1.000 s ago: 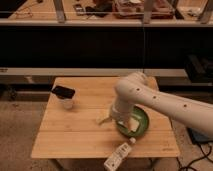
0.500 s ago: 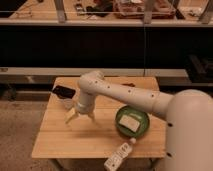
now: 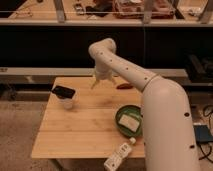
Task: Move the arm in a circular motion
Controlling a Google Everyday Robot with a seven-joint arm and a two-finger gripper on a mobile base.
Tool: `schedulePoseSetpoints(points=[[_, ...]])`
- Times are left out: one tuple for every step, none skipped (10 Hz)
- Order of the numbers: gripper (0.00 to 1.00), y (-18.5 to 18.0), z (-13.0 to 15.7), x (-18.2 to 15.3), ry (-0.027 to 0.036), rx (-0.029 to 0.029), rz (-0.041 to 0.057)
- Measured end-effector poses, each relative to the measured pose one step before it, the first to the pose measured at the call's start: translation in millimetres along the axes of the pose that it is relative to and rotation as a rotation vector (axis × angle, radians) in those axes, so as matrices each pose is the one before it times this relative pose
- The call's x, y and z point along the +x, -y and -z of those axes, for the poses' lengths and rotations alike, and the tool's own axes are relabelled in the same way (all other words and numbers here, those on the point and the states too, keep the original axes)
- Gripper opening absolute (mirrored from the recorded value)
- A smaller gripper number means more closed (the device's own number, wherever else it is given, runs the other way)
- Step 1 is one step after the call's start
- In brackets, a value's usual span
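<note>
The arm (image 3: 150, 95) is a large white robot arm of thick rounded segments with small dark dots. It rises from the lower right, runs up and left to a rounded elbow joint (image 3: 102, 49), then turns down. Its pale gripper (image 3: 101, 80) hangs above the far edge of the wooden table (image 3: 85, 130), near the middle of that edge. The gripper holds nothing that I can see.
On the table: a clear cup with a black lid (image 3: 65, 95) at the left, a green bowl (image 3: 128, 120) holding a white object at the right, a white bottle (image 3: 119, 156) at the front edge, a small red object (image 3: 125, 86) at the back. Dark shelving stands behind.
The gripper has swung from over the green bowl to the table's left side, then up to the far edge. The elbow has moved toward the back and the arm's thick segment now fills the right foreground.
</note>
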Motion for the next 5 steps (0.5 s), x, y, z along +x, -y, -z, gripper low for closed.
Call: schedulePoseSetpoints(points=[[0.8,-35.62,6.38,7.98,-0.02248,-0.04722,-0.04919],[0.8,-44.01,1.97,1.81,-0.01592,-0.04419,-0.07798],[0.8,-41.59,-5.61,-7.49,0.00406,-0.03055,-0.09376],[0.8,-27.74,-4.8,-7.94,0.00602,-0.01277,-0.07096],[0.8,-42.29,-5.08,-16.44,0.00921,-0.01305,-0.11025]])
